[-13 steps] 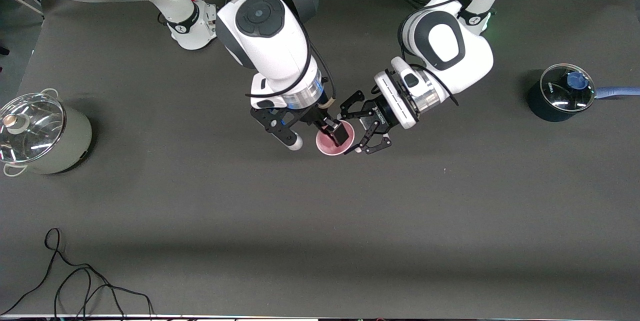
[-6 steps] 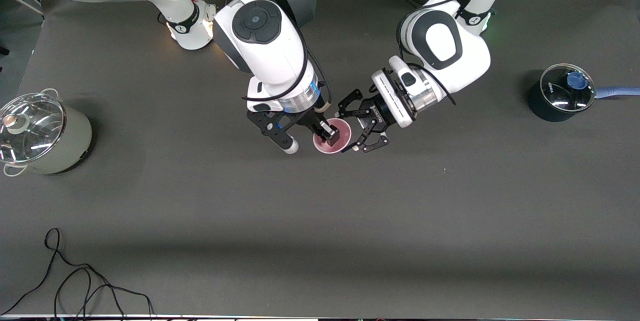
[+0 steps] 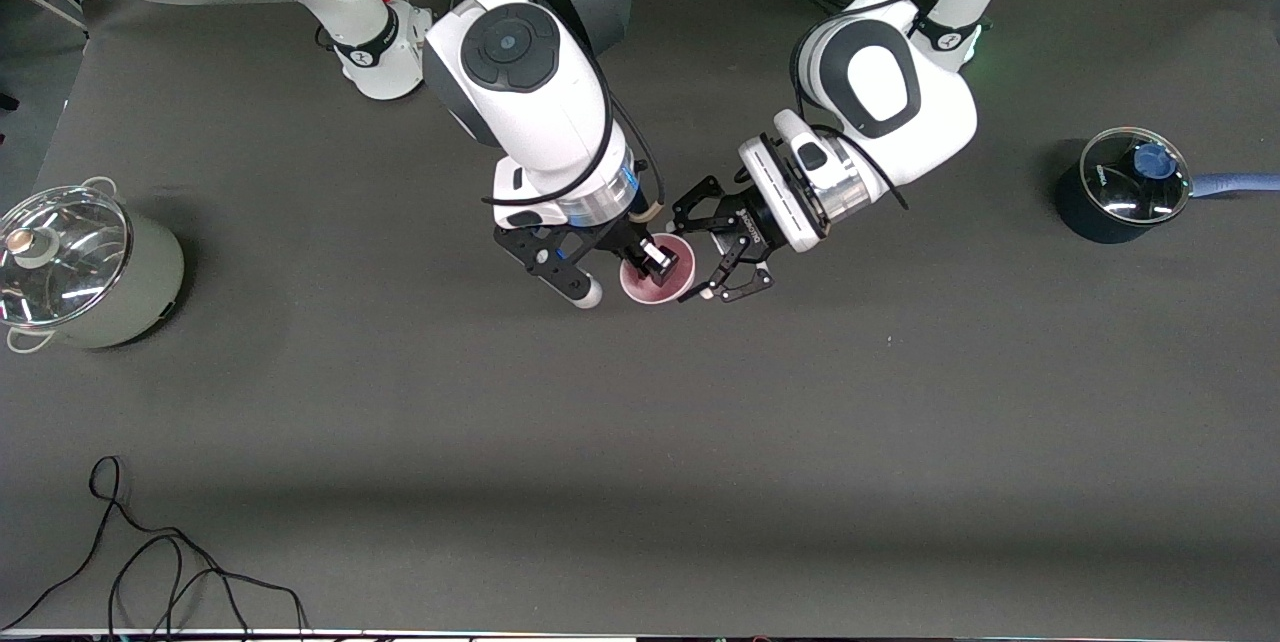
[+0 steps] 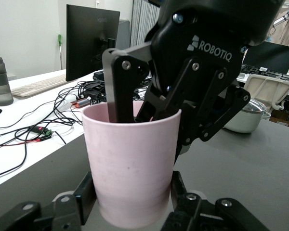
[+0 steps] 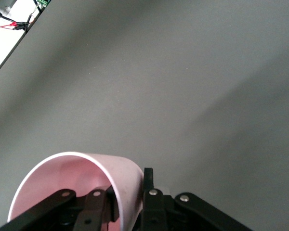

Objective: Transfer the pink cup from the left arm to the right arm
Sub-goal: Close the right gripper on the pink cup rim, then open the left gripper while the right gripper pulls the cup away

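Observation:
The pink cup (image 3: pixel 640 286) is held upright above the middle of the dark table (image 3: pixel 700 442). My right gripper (image 3: pixel 655 258) comes down on its rim, with one finger inside and one outside the wall, shut on it. In the right wrist view the cup (image 5: pixel 72 178) wall sits pinched in the gripper (image 5: pixel 130 199). My left gripper (image 3: pixel 694 258) reaches in level from the left arm's end. In the left wrist view its pads (image 4: pixel 85 191) press both sides of the cup (image 4: pixel 132 159) near the base. The right gripper's fingers (image 4: pixel 119 82) dip into the cup's mouth.
A grey-green pot with a glass lid (image 3: pixel 80 267) stands at the right arm's end of the table. A dark saucepan with a glass lid and blue handle (image 3: pixel 1120 184) stands at the left arm's end. A black cable (image 3: pixel 160 562) lies near the front camera.
The left gripper and the cup have shifted together slightly toward the right arm's end and toward the bases, and the right gripper has come down a little. The left grip looks unchanged; the right gripper has shut on the cup's rim.

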Robot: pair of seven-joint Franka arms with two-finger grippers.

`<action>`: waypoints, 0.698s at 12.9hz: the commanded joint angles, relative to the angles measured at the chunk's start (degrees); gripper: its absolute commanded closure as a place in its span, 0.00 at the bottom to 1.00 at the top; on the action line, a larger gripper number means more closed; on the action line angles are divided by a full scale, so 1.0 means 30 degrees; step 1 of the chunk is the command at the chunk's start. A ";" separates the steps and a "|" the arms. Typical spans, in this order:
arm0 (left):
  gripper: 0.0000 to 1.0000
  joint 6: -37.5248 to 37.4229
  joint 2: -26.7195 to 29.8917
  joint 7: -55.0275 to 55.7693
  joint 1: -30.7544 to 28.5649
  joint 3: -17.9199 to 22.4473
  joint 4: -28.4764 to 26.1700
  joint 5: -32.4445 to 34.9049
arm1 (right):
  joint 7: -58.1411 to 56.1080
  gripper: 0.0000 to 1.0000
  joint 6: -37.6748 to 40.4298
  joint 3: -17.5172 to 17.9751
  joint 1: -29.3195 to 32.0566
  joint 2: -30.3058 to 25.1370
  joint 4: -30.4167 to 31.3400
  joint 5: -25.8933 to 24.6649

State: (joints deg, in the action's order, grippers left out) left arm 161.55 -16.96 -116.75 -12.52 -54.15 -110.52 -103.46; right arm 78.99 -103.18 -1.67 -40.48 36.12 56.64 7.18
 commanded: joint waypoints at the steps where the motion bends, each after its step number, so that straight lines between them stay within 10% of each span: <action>1: 0.39 0.0378 0.0085 0.0246 -0.0015 0.0180 0.0247 -0.0465 | -0.1774 1.00 0.1895 -0.0029 0.0633 -0.0263 -0.0393 -0.0078; 3: 0.12 0.0378 0.0085 0.0246 -0.0015 0.0180 0.0247 -0.0465 | -0.1897 1.00 0.2427 -0.0029 0.0750 -0.0787 -0.0365 -0.0050; 9: 0.09 0.0378 0.0085 0.0246 -0.0015 0.0180 0.0247 -0.0465 | -0.3299 1.00 0.2897 -0.0087 0.1277 -0.1406 -0.0336 0.0331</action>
State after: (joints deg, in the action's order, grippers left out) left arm 162.00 -17.13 -116.08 -12.84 -53.70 -110.19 -103.61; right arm 71.45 -95.40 -1.80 -36.80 32.55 55.32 7.56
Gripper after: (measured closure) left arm 0.084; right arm 0.960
